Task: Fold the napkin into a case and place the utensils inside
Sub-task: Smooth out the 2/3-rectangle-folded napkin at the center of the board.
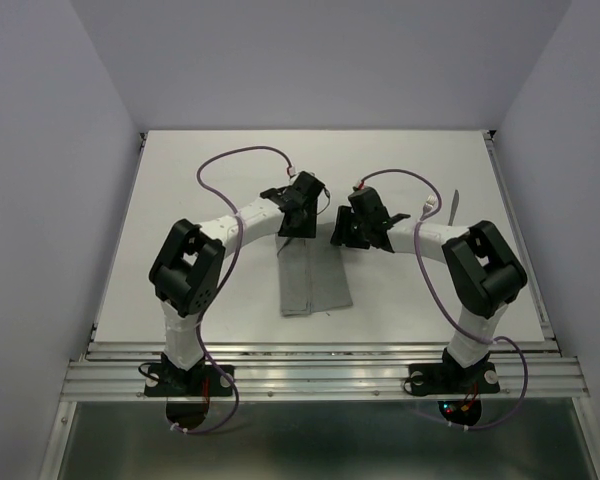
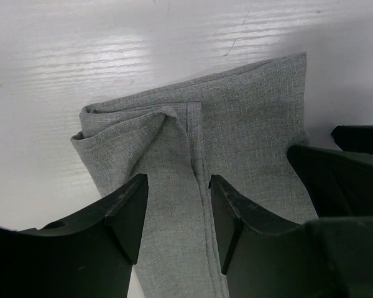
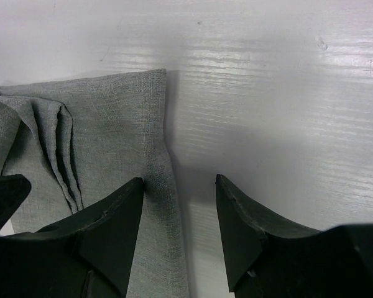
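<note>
1. Top view: the napkin (image 1: 315,280) lies partly folded in a broad rectangle mid-bench (image 1: 180,200), between my two arms. My left hand (image 1: 297,228) is over its far end, and my right hand (image 1: 343,232) is just beside its far right corner. One slim utensil (image 1: 451,207) lies well apart at far right; can't tell whether it's the fork or the knife.
2. Left wrist: my left hand (image 2: 177,211) is spread apart and grips nothing. Its fingers (image 2: 127,211) straddle the centre seam of the napkin (image 2: 248,124), with layered folds bunched at one corner.
3. Right wrist: my right hand (image 3: 179,211) is parted and empty. One finger (image 3: 115,217) is over the edge of the napkin (image 3: 112,124), with bare bench (image 3: 286,93) in the gap.
</note>
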### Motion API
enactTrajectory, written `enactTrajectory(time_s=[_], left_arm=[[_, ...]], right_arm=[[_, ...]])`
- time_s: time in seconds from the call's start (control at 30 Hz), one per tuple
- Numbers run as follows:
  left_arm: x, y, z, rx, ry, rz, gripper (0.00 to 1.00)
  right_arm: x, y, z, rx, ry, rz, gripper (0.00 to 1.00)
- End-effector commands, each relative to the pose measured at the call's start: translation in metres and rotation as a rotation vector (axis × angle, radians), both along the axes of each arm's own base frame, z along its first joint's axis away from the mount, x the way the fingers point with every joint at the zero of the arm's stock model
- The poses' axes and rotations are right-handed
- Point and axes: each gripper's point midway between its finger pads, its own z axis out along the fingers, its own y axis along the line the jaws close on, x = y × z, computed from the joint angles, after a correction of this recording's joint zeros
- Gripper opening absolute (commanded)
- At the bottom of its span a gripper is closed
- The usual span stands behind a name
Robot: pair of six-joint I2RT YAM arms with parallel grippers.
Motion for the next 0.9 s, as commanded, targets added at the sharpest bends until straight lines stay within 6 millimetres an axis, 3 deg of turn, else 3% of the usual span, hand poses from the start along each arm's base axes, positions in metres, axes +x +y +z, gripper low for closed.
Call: enactTrajectory(time_s=[0.0,0.2,0.33,0.6,0.77,0.87], left_arm=[[0.008,-0.012,0.001,-0.008,-0.009,0.003,0.53],[0.013,-0.010,-0.009,0.023,-0.007,0.030,0.50],[0.016,-0.011,-0.014,0.029,-0.005,0.037,0.42],[0.021,-0.014,-0.015,0.029,-0.009,0.040,0.41],[0.020,-0.012,-0.022,0.039,0.003,0.043,0.31],[0.020,-0.013,-0.025,0.048,0.011,0.045,0.18]], right_arm=[[0.003,0.000,0.014,0.010,-0.042,-0.015,0.56],[-0.001,0.002,0.012,0.019,-0.031,0.001,0.56],[-0.003,0.003,0.010,0.027,-0.021,0.012,0.54],[-0.018,0.014,0.000,0.076,0.030,0.084,0.49],[-0.024,0.020,-0.001,0.091,0.036,0.109,0.44],[-0.024,0.021,-0.003,0.092,0.040,0.112,0.39]])
